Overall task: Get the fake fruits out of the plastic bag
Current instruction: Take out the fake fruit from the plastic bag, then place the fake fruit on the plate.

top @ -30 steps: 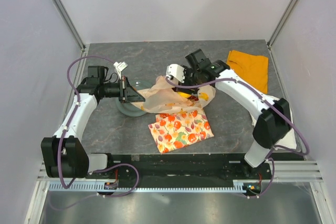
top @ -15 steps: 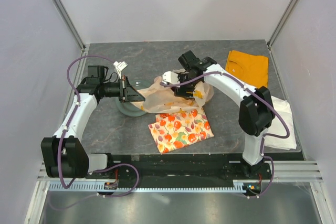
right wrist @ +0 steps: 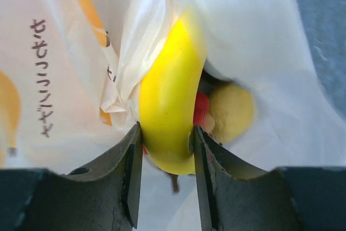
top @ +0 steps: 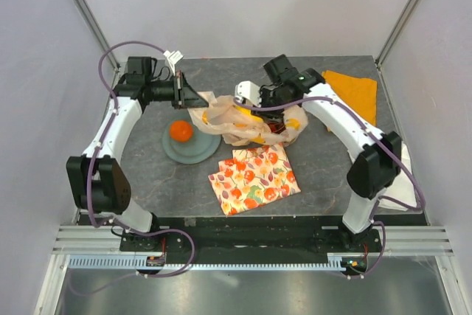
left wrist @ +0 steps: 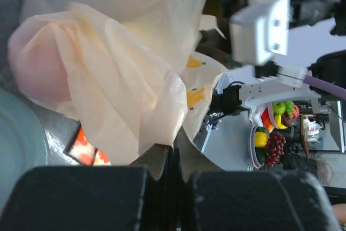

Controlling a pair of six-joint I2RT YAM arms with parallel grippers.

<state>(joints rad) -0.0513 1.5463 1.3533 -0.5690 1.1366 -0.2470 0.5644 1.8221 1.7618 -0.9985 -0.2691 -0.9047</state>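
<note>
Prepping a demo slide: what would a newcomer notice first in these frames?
First, the yellow banana, gripped by the right gripper in the mouth of the plastic bag at mid-table. Next, the left gripper pinching the bag's edge on its left side. A lone orange sits on the grey plate just left of the bag.

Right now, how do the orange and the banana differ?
The orange is round and lies free on the plate, outside the bag; the banana is long, curved, yellow and sits at the bag's mouth. The right gripper clamps the banana; nothing touches the orange. Both are fake fruits.
</note>
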